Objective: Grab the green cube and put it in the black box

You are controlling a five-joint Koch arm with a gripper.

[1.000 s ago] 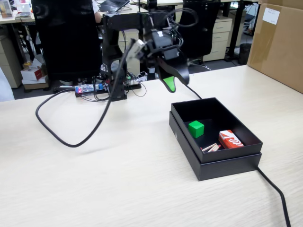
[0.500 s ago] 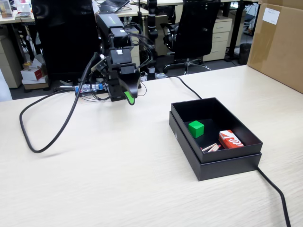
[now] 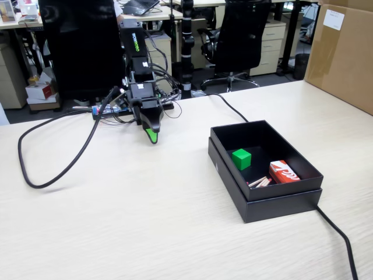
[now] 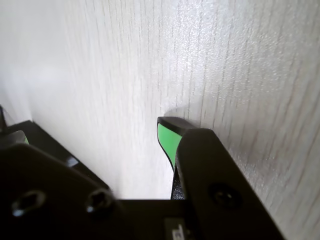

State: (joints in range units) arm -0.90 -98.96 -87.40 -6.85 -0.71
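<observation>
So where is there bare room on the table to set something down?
Free: the wide tabletop between the black cable loop and the black box. Crowded: the box floor, with the green cube, red packet and sticks, and the wiring behind the gripper.

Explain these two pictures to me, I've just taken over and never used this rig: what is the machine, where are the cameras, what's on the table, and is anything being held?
The machine is a small black hobby arm at the far edge of a pale wooden table. The fixed view looks at the table from the front. The wrist view rides on the arm, looking past its end effector at bare tabletop.

In the fixed view, the green-tipped end effector points down at the table and holds nothing; whether its jaws are open is unclear. To the right, the green cube sits inside the black box, near a red-and-white packet and some thin sticks. Black cables trail across the table.
</observation>
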